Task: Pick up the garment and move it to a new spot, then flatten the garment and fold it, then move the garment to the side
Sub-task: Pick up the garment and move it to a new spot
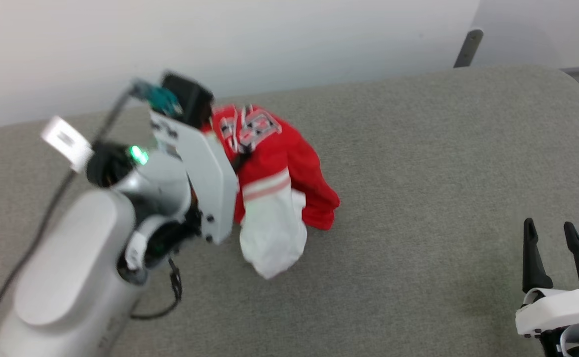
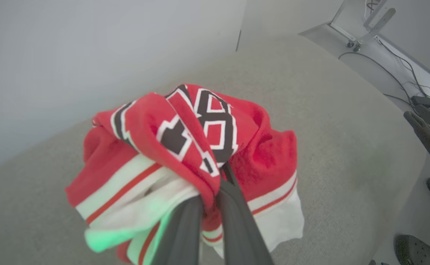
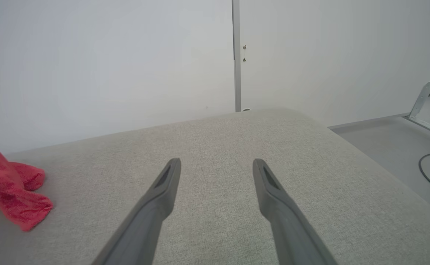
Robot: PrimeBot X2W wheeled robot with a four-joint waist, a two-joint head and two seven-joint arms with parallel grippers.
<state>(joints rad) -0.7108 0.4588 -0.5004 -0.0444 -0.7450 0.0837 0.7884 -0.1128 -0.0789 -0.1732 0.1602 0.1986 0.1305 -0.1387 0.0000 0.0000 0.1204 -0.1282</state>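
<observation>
Red garment (image 1: 294, 153), crumpled in a bunch, black white-outlined lettering uppermost, white red-striped sleeve drooping, over the grey counter's (image 1: 418, 198) far-left part

Grey fabric-covered bench (image 1: 418, 173)
The bunched red garment (image 1: 289, 163) is near its far edge, left of middle, held up above the cloth top.

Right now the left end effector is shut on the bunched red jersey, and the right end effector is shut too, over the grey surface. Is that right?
Not quite. The right end effector is open, its jaws standing well apart over the grey surface, as the right wrist view shows. The left end effector is indeed shut on the garment.
</observation>
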